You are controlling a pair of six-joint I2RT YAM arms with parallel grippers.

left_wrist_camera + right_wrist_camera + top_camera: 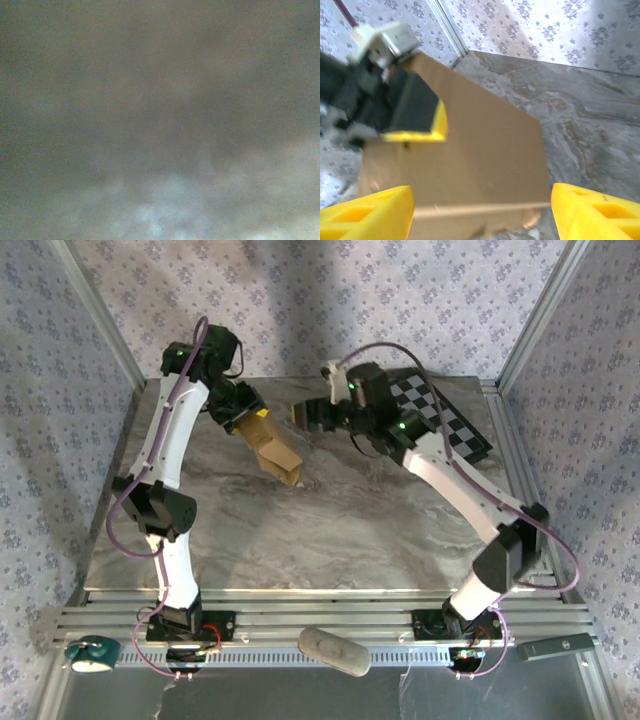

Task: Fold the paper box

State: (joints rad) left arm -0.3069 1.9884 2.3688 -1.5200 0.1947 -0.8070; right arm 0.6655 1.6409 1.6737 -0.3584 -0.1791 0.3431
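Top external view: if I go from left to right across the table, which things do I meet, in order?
left gripper → paper box → right gripper → checkerboard panel

A robotics lab test cell: aluminium rails (300, 618), a marble-look worktop (330, 530), floral backdrop walls (330, 300), and a checkerboard calibration panel (462, 432).

A checkerboard panel (460, 430) lies at the upper right of the marble table (350, 530). Along the bottom edge sit a teal object (92, 653), a grey oval pad (333, 650) and a dark bar (556, 647). Flowered wallpaper (330, 295) covers the walls.
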